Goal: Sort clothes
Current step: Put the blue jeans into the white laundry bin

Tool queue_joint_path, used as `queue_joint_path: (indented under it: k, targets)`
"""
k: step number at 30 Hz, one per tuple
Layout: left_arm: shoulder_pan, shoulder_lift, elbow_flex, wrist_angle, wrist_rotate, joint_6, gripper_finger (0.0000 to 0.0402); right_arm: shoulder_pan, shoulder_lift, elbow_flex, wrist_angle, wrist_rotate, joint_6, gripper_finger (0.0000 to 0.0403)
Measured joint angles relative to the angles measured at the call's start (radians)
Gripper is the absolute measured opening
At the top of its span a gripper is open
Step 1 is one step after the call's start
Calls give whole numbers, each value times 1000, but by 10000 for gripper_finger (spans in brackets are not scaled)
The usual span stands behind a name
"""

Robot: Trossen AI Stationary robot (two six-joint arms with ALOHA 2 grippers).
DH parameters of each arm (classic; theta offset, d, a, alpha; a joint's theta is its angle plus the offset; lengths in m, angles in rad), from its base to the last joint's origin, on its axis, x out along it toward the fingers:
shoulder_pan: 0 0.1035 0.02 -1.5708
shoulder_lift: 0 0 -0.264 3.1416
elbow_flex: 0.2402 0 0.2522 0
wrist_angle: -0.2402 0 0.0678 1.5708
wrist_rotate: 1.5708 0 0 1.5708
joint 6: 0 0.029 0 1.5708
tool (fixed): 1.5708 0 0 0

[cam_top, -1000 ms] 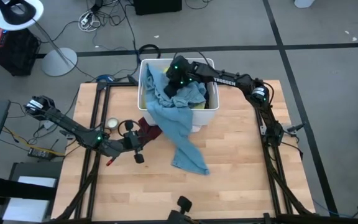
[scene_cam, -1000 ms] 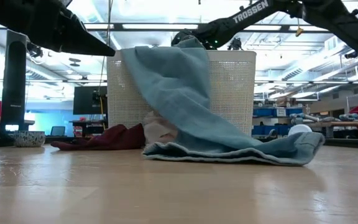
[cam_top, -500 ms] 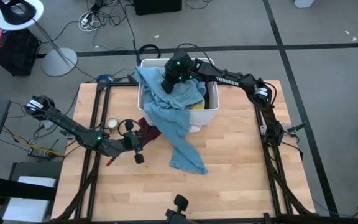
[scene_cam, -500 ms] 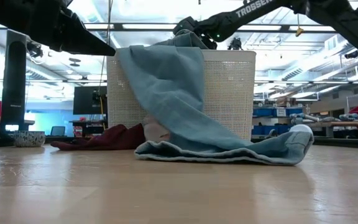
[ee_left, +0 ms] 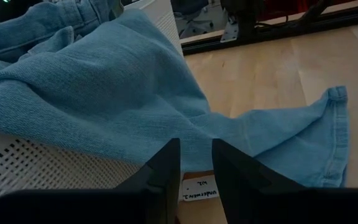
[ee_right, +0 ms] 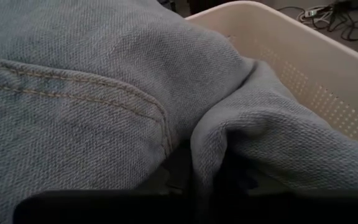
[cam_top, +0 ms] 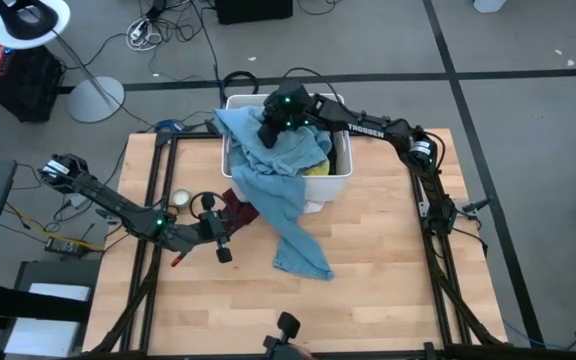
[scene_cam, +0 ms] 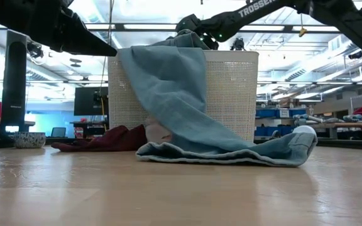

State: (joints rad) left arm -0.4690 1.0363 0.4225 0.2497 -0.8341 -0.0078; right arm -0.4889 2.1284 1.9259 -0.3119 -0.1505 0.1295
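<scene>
The 2 arms are showing matte black segmented links with rounded joints. The right arm (cam_top: pixel 368 128) is wearing white TROSSEN lettering and glowing green lights; the left arm (cam_top: pixel 118 208) is carrying green lights and black cabling.

jeans (cam_top: pixel 286 205): light blue, with tan stitching
bin (cam_top: pixel 340 175): white, with rows of tiny holes
red cloth (cam_top: pixel 240 211): dark red
yellow cloth (cam_top: pixel 316 168): bright yellow
table (cam_top: pixel 388 270): light brown wood, in strips
arms (cam_top: pixel 373 128): black, with small green lights
floor (cam_top: pixel 528 120): grey, with dark lines
</scene>
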Motion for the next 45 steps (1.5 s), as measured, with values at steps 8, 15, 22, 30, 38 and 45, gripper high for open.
queue_joint_path:
  k: [8, 15, 22, 30, 38, 45]
  targets:
    - [0, 0, 0, 0, 1, 0, 99, 3, -3, 3, -55, -3, 8, 47]
    - [0, 0, 0, 0, 0, 0, 99, 1, -5, 4, -145, -2, 4, 48]
    - [0, 0, 0, -1, 0, 0, 99, -7, -40, 3, -211, -24, 10, 82]
    - [0, 0, 0, -1, 0, 0, 99, -14, -178, 2, -337, -31, -43, 151]
    - [0, 0, 0, 0, 0, 0, 99, 47, -332, 2, -548, -29, -81, 162]
    - [0, 0, 0, 0, 0, -4, 99, 169, -444, 3, -784, 41, -73, 155]
